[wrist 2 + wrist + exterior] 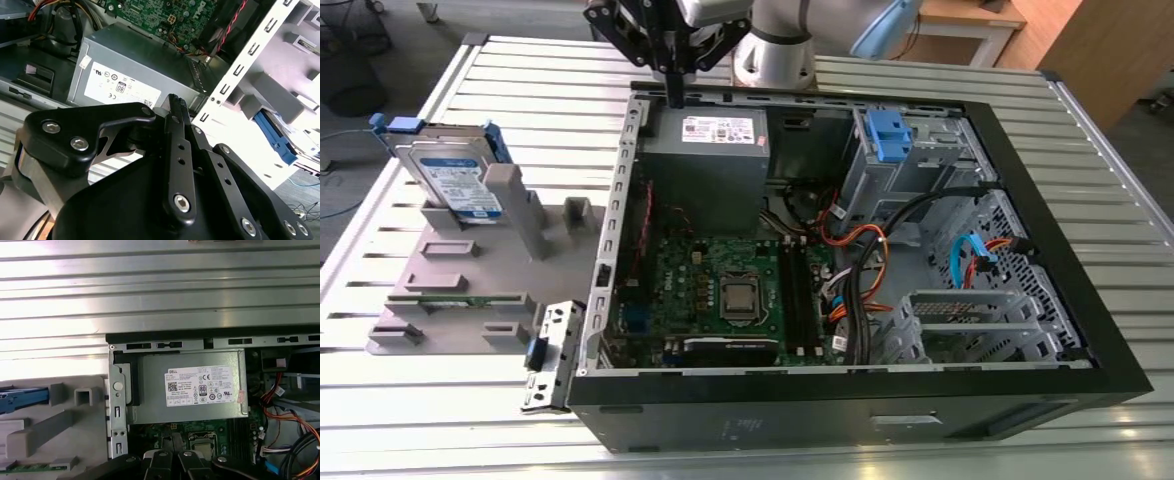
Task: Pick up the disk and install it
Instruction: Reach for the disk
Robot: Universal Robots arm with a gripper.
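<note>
The disk (450,180) is standing on edge in a slot of the grey holder (467,270), with its labelled face and its blue carrier rising free above the slot. The holder is resting on the slatted worktop (520,80), at the exterior view's left of the open computer case (1067,250). In the second wrist view the disk (274,137) is showing as a blue edge beyond the case wall. The disk is looking stiff and fairly dense for its size. Its metal faces are probably smooth enough to slip, its plastic frame is likely to flex, and its insides are likely sensitive to knocks. The exposed upper part, pinched across the two flat faces, is seeming the surest place to take hold, rather than the thin carrier rails. The gripper (676,95) is hanging well apart from the disk, over the case's far edge just above the grey power supply (707,150). Its fingers (175,107) are pressing together and carrying nothing.
</note>
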